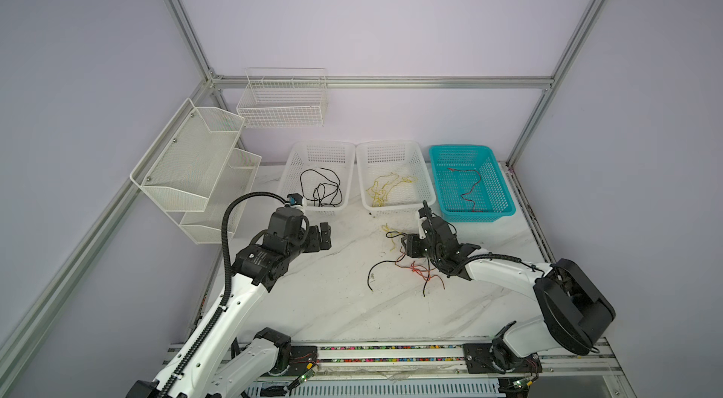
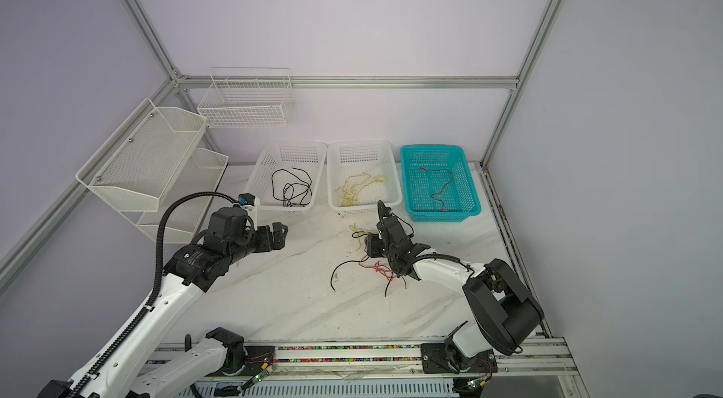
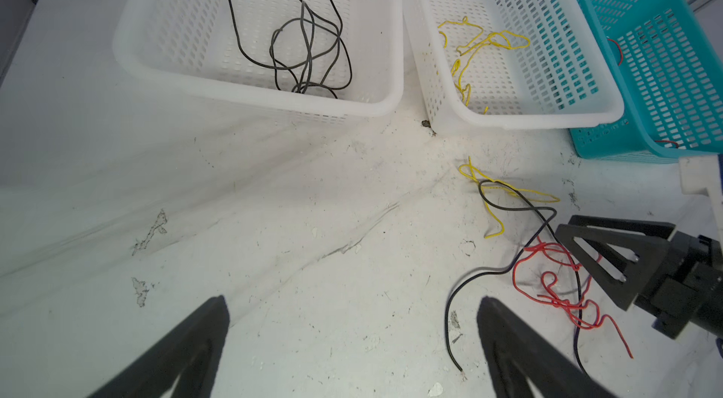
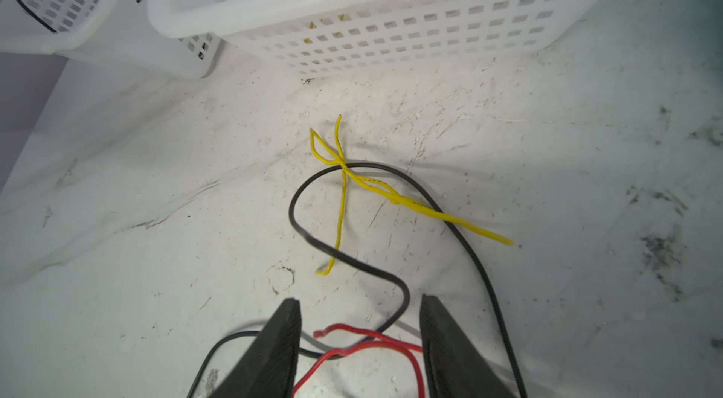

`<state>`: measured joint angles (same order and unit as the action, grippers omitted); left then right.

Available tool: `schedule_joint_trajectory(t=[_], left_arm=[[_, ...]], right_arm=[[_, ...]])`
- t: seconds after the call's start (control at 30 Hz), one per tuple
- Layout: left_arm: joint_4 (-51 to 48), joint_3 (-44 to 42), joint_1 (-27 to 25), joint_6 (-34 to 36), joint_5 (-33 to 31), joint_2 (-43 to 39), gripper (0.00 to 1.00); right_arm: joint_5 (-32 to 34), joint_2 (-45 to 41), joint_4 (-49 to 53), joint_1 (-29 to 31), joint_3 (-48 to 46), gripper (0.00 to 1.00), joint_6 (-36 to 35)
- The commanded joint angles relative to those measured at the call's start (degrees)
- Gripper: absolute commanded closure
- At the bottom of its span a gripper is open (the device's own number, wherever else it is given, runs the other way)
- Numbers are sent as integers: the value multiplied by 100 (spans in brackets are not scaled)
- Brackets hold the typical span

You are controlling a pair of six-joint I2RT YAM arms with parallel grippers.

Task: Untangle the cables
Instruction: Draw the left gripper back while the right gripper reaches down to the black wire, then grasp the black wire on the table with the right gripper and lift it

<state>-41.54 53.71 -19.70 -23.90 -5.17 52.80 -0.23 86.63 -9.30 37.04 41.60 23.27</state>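
Black fingers of my right gripper (image 4: 360,300) stand partly apart, low over the marble-patterned table (image 1: 313,298). They have hold of nothing: a red cable (image 4: 375,341) loops loosely through the gap between them without being pinched. A black cable (image 4: 352,259) snakes out of that same gap, curls away ahead of the tips, then swings back past the outer side of one finger. Just ahead of the gripper a yellow cable (image 4: 375,188) lies across the far bend of the black loop, twisted on itself, its ends free on the table. These three make up the tangle (image 1: 410,267), which sits under and just beside the tool.

Farther ahead stands a white basket (image 4: 352,5) with yellow strands (image 1: 385,188) in it. Beside that, toward my other arm, a second white basket (image 3: 250,87) holds a coiled black wire (image 3: 309,44). On the opposite side a teal basket (image 1: 481,216) holds a red strand (image 1: 467,192).

My left gripper (image 3: 352,300) hangs well apart from the tangle, jaws spread wide and empty, with bare table and the black cable's free end in view between its fingers. The tangle lies off to its right, by the right gripper.
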Motion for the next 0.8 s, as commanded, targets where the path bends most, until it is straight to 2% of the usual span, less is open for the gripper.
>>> schedule_joint_trajectory(t=[0.0,0.17,0.43,0.5,0.63,0.77], left_arm=[[112,-341,-35,166,271,-175,0],[202,-651,-33,397,260,-378,0],[293,-757,-33,419,355,-472,0],[279,-758,-34,426,385,-493,0],[271,-767,-34,439,357,-559,0],[279,-766,-33,437,422,-565,0]], right_arm=[[212,149,-423,23,155,50,-50],[383,469,-547,25,278,56,-156],[112,732,-907,32,304,79,-217],[63,634,-908,66,311,88,-247],[-140,145,-958,251,258,100,-278],[-210,-478,-772,617,443,100,-338]])
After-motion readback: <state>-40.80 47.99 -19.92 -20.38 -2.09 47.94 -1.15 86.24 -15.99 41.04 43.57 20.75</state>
